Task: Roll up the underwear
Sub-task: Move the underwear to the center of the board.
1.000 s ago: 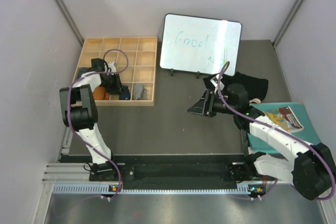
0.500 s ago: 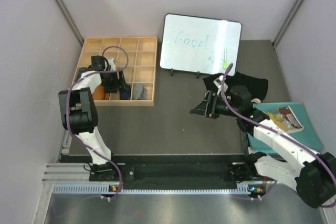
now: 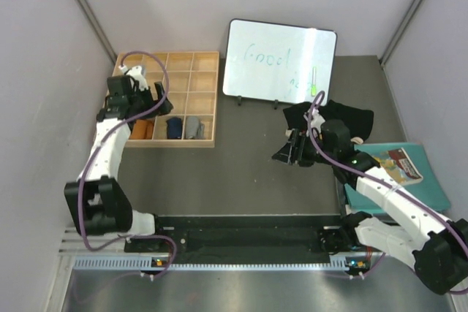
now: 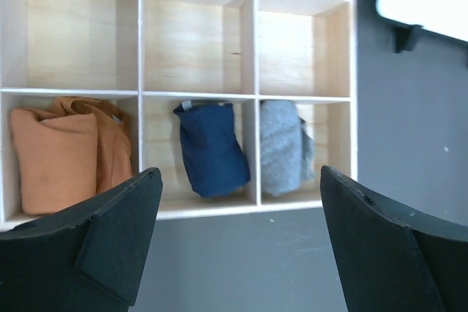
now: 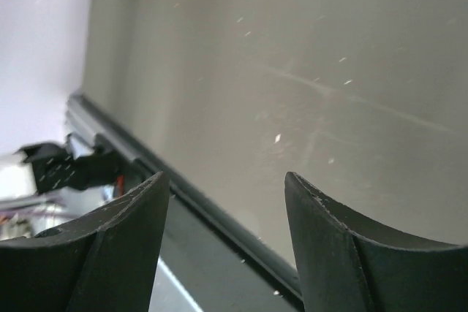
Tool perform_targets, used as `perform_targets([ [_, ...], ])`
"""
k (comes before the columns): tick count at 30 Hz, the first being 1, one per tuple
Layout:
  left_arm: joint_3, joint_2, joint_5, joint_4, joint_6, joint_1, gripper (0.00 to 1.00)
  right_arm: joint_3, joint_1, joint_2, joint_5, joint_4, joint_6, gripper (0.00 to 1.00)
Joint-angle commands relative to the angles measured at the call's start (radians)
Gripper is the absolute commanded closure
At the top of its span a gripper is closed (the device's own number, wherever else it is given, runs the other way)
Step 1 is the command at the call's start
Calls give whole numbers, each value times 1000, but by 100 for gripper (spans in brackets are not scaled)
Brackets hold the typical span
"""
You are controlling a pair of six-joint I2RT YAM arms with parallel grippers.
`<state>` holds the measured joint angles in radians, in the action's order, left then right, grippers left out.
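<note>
Two rolls sit in the near row of the wooden tray (image 4: pixel 252 42): the navy briefs (image 4: pixel 210 147) and, one cell to the right, the grey briefs (image 4: pixel 285 145). Orange cloth (image 4: pixel 62 155) fills the cell to their left. Left gripper (image 4: pixel 239 177) has just let go of the navy roll and lifted off, fingers wide apart, nothing between them. Right gripper (image 5: pixel 223 180) hangs over the table (image 5: pixel 329 71), fingers apart, empty. Black briefs (image 3: pixel 344 116) lie loose at far right behind the right arm, unrolled; probably the last piece to do
</note>
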<state>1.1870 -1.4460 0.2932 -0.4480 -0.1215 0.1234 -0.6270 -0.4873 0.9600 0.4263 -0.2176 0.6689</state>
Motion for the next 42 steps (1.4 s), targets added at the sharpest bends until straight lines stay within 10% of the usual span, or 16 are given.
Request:
perform_targets([
  [1,-113,199,-44,130,-44,-54,7,-135,15,37,-194,-97,-112,36],
  [19,-283,386,-45,131,-102,-220,6,-713,15,837,-737,-287,-186,39],
  [30,-288,415,-58,131,-106,-246,4,-846,15,1005,-847,-453,-158,41],
  [35,-288,426,-69,129,-107,-252,4,-856,13,1039,-810,-470,-164,63],
  [38,-288,427,-81,124,-107,-251,4,-844,4,1034,-808,-479,-176,93],
  [42,-294,432,-89,130,-112,-251,4,-809,-4,1028,-770,-467,-207,100],
])
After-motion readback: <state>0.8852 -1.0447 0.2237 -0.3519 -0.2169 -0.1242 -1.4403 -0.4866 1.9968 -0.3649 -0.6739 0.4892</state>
